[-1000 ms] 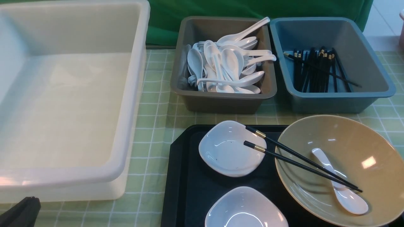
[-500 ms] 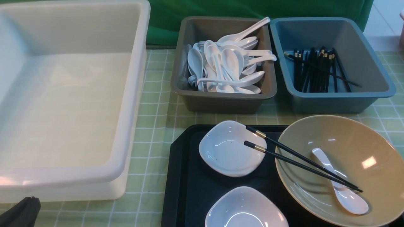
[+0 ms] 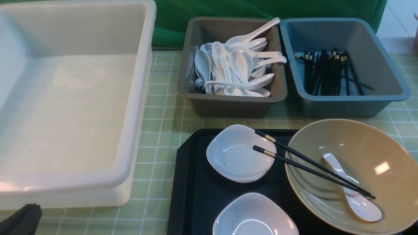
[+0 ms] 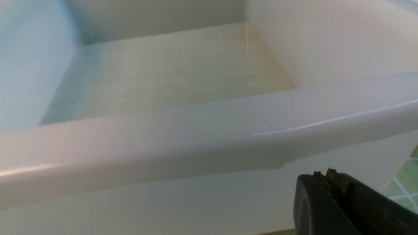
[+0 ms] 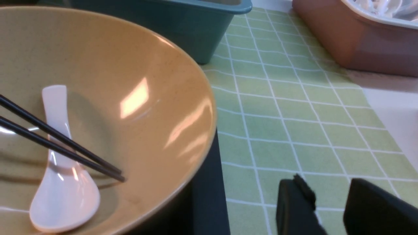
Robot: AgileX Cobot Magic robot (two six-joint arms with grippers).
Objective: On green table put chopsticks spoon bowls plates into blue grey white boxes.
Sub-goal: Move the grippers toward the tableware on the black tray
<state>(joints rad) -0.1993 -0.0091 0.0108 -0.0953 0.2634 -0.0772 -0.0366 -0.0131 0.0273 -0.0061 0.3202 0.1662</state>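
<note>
The olive-tan bowl (image 3: 375,147) sits at the right of the black tray (image 3: 196,189). The white spoon (image 3: 356,195) lies inside it. Two black chopsticks (image 3: 310,163) bridge from the bowl to the far white dish (image 3: 235,156). A second white dish (image 3: 253,215) sits nearer. My left gripper (image 4: 326,174) is shut and empty, low against the white box's (image 4: 196,137) near wall. My right gripper (image 5: 329,186) is open and empty over the green table (image 5: 294,107), just right of the bowl (image 5: 114,65). The spoon (image 5: 62,192) and chopstick tips (image 5: 58,143) show there too.
The large white box (image 3: 140,98) at left is empty. The grey box (image 3: 228,106) holds several white spoons. The blue box (image 3: 352,106) holds several black chopsticks. A pinkish-brown tub (image 5: 359,39) stands beyond the table's right edge.
</note>
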